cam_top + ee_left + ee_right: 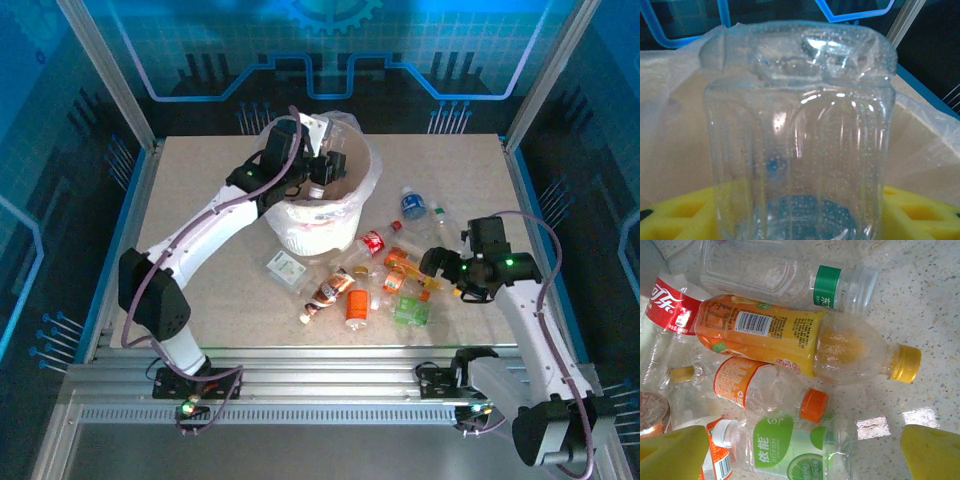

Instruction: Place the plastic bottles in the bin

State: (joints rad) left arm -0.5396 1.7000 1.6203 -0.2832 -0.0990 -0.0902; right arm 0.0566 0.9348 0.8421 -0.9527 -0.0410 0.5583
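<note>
Clear bottle [800, 135] clamped in left pincer [322, 175] over bin [300, 228]; right pincer [802, 452] apart (speckled tabletop [935, 315]).

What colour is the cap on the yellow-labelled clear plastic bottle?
Yellow cap, clearest in right wrist view.

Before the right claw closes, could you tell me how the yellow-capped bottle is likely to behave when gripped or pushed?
The yellow-capped bottle looks nearly empty through its clear neck, so it is probably light. It lies on its side on the table, so a push may well roll it. Its thin, glossy wall would likely dent under a squeeze and could slip.
</note>
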